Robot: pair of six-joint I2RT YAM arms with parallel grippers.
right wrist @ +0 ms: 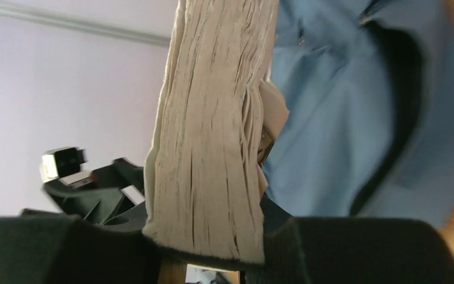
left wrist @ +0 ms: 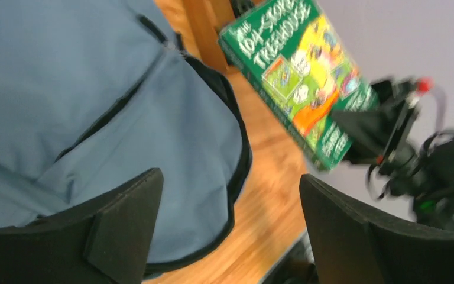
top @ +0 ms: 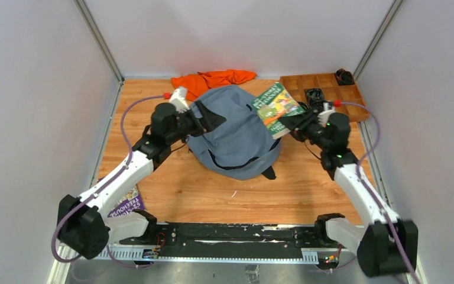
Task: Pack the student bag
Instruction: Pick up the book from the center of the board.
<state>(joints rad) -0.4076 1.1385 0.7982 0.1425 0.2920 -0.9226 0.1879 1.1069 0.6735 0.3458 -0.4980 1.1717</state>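
Top view shows the bag (top: 236, 133) in the middle of the table (top: 213, 189). The left gripper (top: 206, 118) is at its left side, fingers wide apart and holding nothing. The right gripper (top: 292, 122) squeezes a green book (top: 276, 105) at the bag's right. Nothing holds the bag's mouth open, so the book may bump the cloth and slip. Only the right wrist view shows the pages pinched tight.

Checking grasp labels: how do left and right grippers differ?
The left gripper is open, holding nothing; the right gripper is shut on the green book. The left gripper sits left of the student bag; the right gripper holds the book tilted to its right. Both are near the bag.
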